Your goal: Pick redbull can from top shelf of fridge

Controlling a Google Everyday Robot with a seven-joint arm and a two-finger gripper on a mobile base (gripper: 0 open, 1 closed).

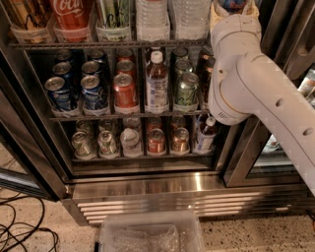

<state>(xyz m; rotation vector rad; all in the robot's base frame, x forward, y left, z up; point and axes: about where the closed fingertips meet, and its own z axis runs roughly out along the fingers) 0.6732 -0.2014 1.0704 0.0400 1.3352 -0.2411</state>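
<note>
The fridge (147, 184) stands open in front of me. Its top shelf (98, 44) carries a Coca-Cola can (72, 15), tall cans and water bottles (152, 17) in clear trays. My white arm (246, 83) reaches up to the right end of that shelf. My gripper (234, 11) is at the top edge of the view, around a can with blue and red on it, the redbull can (231, 4). The view's edge cuts off most of that can.
The middle rack (123, 116) holds dark-blue soda cans (59, 91), a red can (125, 91), a bottle (156, 83) and green cans. The lower rack holds short cans. A clear plastic bin (150, 234) sits on the floor in front. Cables (24, 231) lie at the lower left.
</note>
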